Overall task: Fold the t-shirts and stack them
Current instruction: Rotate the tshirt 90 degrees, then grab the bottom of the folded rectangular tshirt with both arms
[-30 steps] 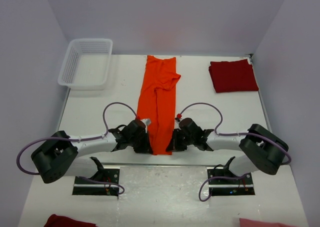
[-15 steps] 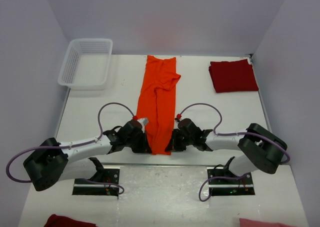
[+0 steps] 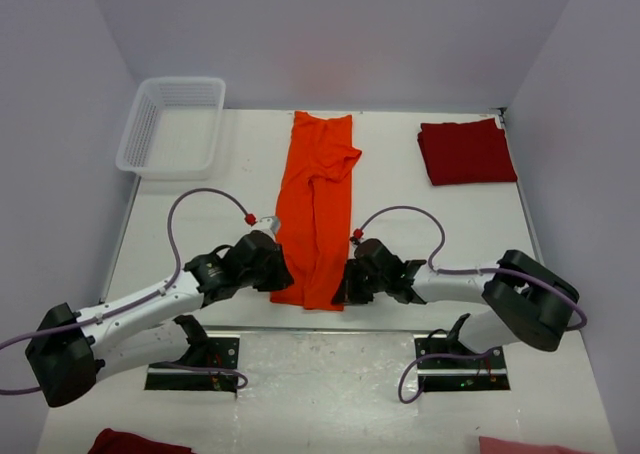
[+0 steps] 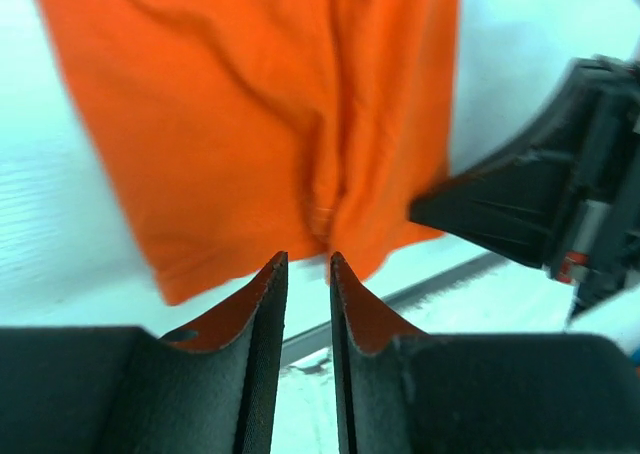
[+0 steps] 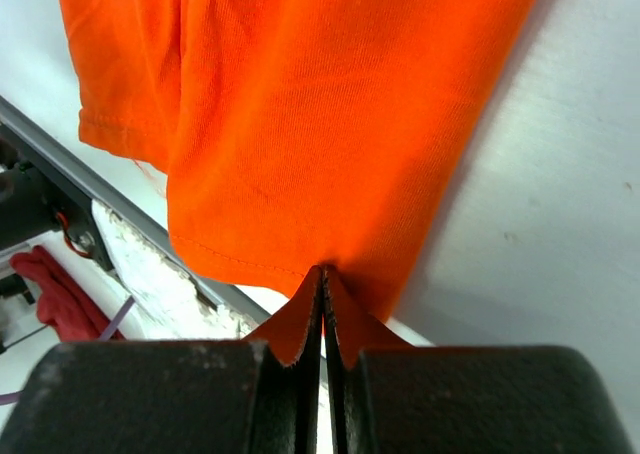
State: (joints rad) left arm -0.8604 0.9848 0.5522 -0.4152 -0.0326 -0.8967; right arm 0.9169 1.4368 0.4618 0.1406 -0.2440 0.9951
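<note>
The orange t-shirt [image 3: 318, 209] is laid out as a long, narrow strip down the middle of the table [image 3: 440, 224]. Its long axis runs from the far edge toward the arm bases, and the near end is set slightly left of the far end. Its near hem lies close to the table's front edge.

The dark red t-shirt [image 3: 466, 152] is seen folded flat at the far right of the table, well apart from the orange one.

The left arm is stretched low across the table from the left. The left gripper [image 4: 305, 266] is placed at the near left corner of the strip, with its jaws held a little apart and no cloth seen between them.

The right arm is reached in low from the right, and the right gripper [image 5: 322, 274] is closed on the near hem at the right corner.

A white basket [image 3: 172, 124] is set at the far left corner.
</note>
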